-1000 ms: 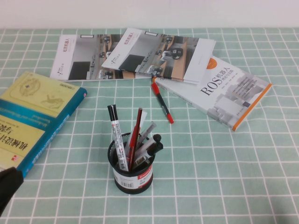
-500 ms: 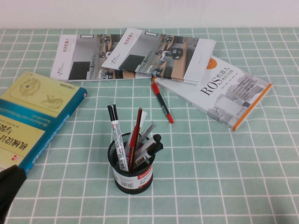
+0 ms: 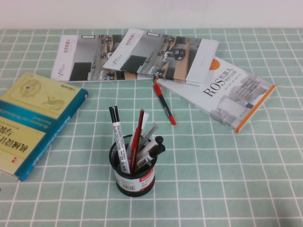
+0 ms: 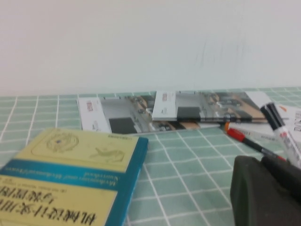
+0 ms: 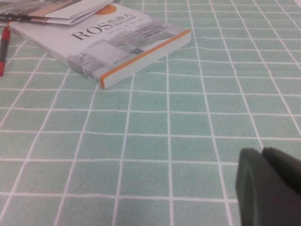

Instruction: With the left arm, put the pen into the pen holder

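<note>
The pen [image 3: 138,130], a thin dark red-brown stick, stands tilted inside the pen holder [image 3: 134,178], a black mesh cup with a white-and-red band at its base. Several other markers share the cup, among them a black-and-white one [image 3: 119,139]. Neither arm shows in the high view. In the left wrist view my left gripper [image 4: 261,162] is shut with nothing in it, well above the green checked cloth, the black-and-white marker [image 4: 282,134] just behind it. In the right wrist view my right gripper [image 5: 261,153] is shut and empty above bare cloth.
A red pen [image 3: 164,105] lies on the cloth behind the cup. A teal-and-yellow book [image 3: 33,118] lies at the left, a white ROS book [image 3: 222,92] at the right, and brochures [image 3: 135,56] along the back.
The black tip of my left arm, seen earlier at the lower left corner of the high view, has drawn back out of the picture. The pens and books have not moved.
</note>
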### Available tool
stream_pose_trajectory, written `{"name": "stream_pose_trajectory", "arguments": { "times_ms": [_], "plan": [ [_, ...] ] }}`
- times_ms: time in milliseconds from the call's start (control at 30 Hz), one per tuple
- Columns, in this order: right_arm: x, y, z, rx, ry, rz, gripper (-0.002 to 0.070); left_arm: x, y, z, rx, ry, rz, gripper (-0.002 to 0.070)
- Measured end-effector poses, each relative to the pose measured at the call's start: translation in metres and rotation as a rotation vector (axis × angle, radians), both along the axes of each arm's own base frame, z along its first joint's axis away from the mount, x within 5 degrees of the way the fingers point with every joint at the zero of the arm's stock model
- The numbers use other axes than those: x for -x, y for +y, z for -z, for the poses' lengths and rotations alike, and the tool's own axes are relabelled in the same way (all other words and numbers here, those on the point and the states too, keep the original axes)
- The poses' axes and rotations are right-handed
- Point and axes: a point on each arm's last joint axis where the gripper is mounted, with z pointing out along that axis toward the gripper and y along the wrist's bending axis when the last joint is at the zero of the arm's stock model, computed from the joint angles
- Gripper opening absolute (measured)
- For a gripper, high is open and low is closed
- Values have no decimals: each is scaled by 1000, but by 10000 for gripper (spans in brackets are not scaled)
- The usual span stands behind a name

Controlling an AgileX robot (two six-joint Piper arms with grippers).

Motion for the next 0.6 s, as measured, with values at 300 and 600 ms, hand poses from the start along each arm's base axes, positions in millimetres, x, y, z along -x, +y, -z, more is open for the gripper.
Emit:
{"name": "stream_pose_trajectory", "arguments": {
  "times_ms": [300, 600],
  "plan": [
    [0, 0, 0, 0, 0, 0, -20, -1, 1, 19, 25, 37, -26, 0],
    [0, 0, 0, 0, 0, 0, -20, -2, 7, 24, 30, 93, -130, 0]
  ]
}}
